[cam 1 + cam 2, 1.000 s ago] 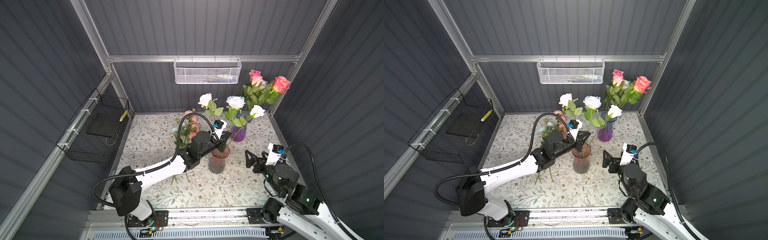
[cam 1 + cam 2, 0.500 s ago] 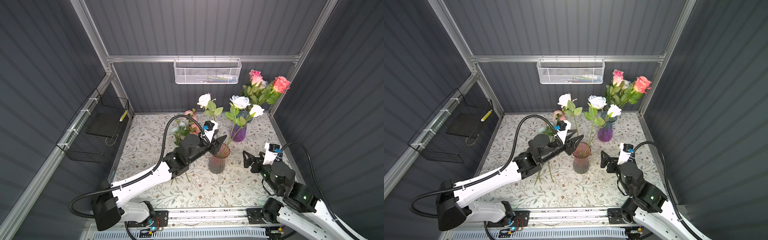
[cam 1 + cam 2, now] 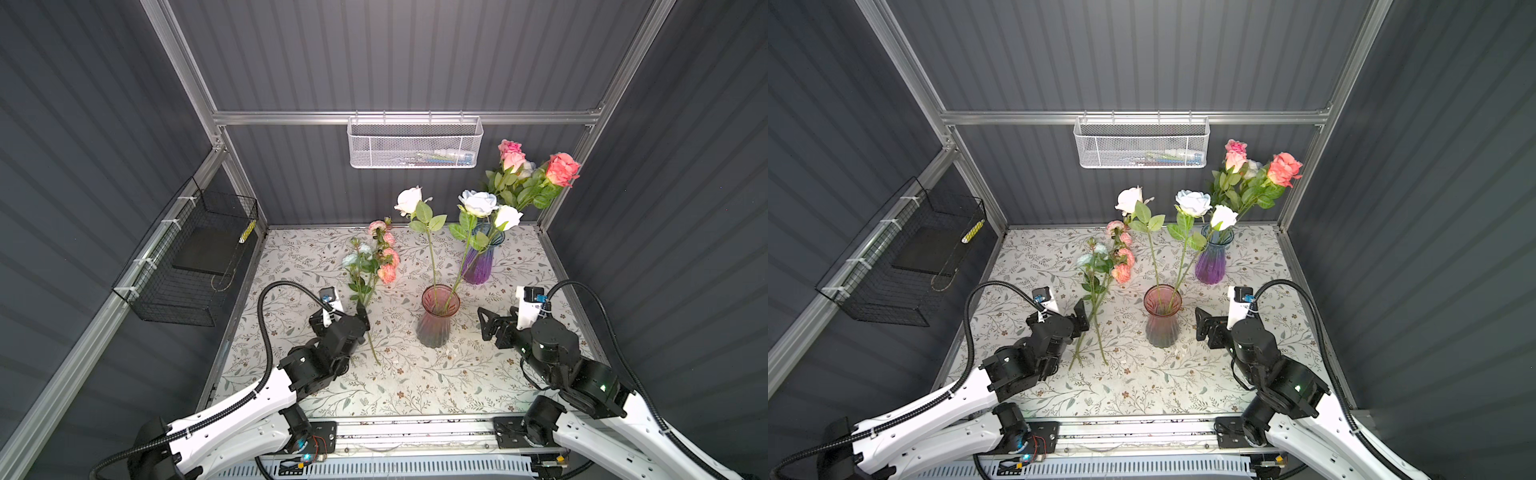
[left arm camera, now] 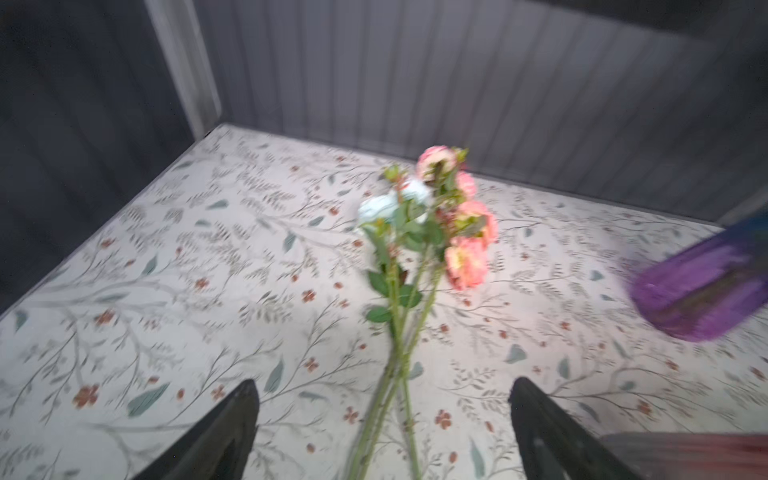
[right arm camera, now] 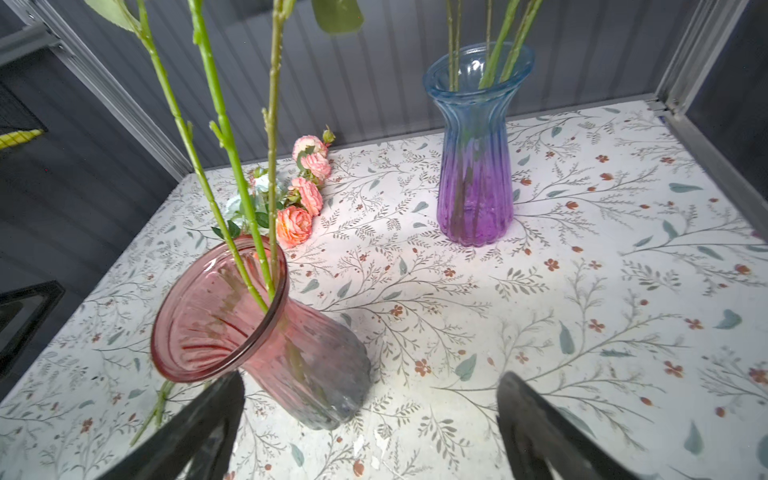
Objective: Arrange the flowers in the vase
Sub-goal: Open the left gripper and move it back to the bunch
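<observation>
Bright even overhead light, soft shadows, left wrist view motion-blurred

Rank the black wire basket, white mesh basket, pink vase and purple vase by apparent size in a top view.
1. black wire basket
2. white mesh basket
3. pink vase
4. purple vase

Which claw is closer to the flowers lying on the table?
Left. The left gripper is well above the stems of the flowers; the right gripper is across the pink vase from them.
</observation>
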Tool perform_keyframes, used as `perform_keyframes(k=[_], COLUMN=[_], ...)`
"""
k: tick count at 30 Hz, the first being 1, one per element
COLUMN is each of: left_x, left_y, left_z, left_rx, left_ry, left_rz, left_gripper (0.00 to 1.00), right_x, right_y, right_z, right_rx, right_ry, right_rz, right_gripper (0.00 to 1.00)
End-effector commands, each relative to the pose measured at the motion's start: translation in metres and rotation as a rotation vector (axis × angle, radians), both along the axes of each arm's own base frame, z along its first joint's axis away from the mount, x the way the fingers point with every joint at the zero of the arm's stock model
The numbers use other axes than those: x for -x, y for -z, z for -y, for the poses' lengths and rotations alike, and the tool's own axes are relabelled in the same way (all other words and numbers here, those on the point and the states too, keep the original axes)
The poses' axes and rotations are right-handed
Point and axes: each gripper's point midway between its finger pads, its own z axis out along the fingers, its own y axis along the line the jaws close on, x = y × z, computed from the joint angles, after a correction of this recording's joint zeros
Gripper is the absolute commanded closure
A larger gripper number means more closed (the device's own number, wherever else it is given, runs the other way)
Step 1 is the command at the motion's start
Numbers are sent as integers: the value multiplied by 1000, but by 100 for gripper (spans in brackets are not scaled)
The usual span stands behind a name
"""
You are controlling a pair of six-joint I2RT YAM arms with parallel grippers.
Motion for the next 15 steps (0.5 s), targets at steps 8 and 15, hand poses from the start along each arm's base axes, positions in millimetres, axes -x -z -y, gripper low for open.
perform_keyframes(k=[8, 15], left_x=[-40, -72], left_y=[65, 72], left_z=[6, 30], left_rx=[201, 138], left_ry=[54, 158], left_rz=[-384, -514], left_gripper=[29, 55], right_x=[-3, 6], right_y=[-13, -3], right_z=[8, 4], right_rx=[-12, -106], right_ry=[47, 21], right_rz=[36, -14], right_gripper=[14, 52])
